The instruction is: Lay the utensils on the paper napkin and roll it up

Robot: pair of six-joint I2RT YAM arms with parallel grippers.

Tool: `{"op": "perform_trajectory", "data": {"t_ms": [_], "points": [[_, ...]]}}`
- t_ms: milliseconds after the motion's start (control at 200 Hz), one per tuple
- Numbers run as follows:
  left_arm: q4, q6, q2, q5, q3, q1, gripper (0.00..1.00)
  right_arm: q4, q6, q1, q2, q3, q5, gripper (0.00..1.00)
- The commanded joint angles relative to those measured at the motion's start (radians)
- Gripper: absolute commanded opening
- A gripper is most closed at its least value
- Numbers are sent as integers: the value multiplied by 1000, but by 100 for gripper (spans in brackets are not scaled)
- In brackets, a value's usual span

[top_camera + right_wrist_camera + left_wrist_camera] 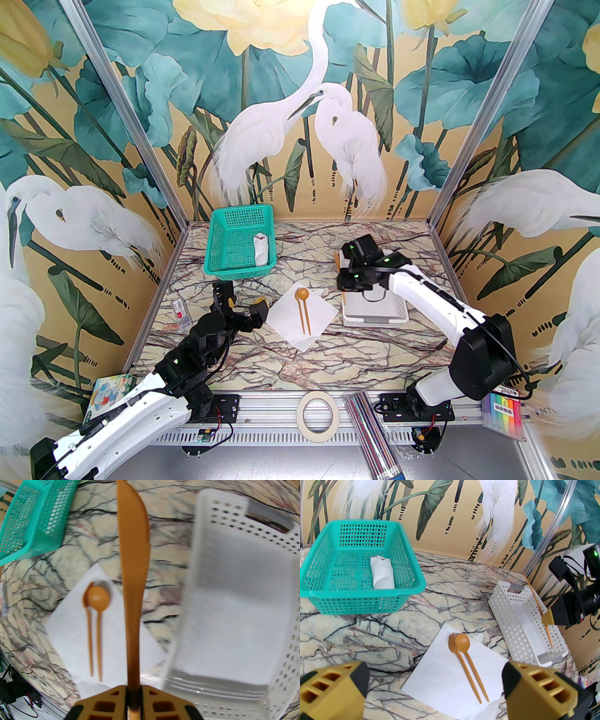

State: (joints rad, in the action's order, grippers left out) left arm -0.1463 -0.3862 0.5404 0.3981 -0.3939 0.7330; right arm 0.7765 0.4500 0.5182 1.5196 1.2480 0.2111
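The right gripper (134, 698) is clamped on the handle of the knife (133, 573). The right wrist view shows its serrated blade flat-on, while from the left wrist it is a thin, tilted, edge-on sliver above the white tray (525, 625). The left wrist view separates the fork (453, 641) tines from the spoon (463, 643) bowl. These 2 lie side by side on the paper napkin (445, 681). The left gripper (436, 679) hovers just left of the napkin, its 2 fingers spread wide and holding nothing.
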Motion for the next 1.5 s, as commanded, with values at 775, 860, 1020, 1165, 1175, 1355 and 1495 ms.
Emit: {"op": "perform_trajectory", "data": {"t_ms": [775, 860, 1020, 1165, 1175, 1355, 1495], "points": [[-86, -18, -96, 18, 49, -5, 99, -206, 290, 287, 297, 48, -42, 17], [-93, -11, -105, 21, 49, -6, 99, -215, 309, 299, 325, 55, -46, 17], [-106, -6, -125, 27, 53, -6, 99, -214, 312, 316, 374, 82, -50, 17], [-114, -5, -135, 28, 52, -6, 99, -209, 312, 322, 413, 106, -50, 17], [-114, -5, -135, 29, 53, -6, 99, -209, 312, 323, 415, 107, -50, 17], [-114, -5, -135, 33, 52, -6, 100, -208, 314, 328, 441, 114, -46, 18], [-116, 0, -136, 36, 50, -6, 99, -212, 320, 333, 455, 112, -40, 17]]}}
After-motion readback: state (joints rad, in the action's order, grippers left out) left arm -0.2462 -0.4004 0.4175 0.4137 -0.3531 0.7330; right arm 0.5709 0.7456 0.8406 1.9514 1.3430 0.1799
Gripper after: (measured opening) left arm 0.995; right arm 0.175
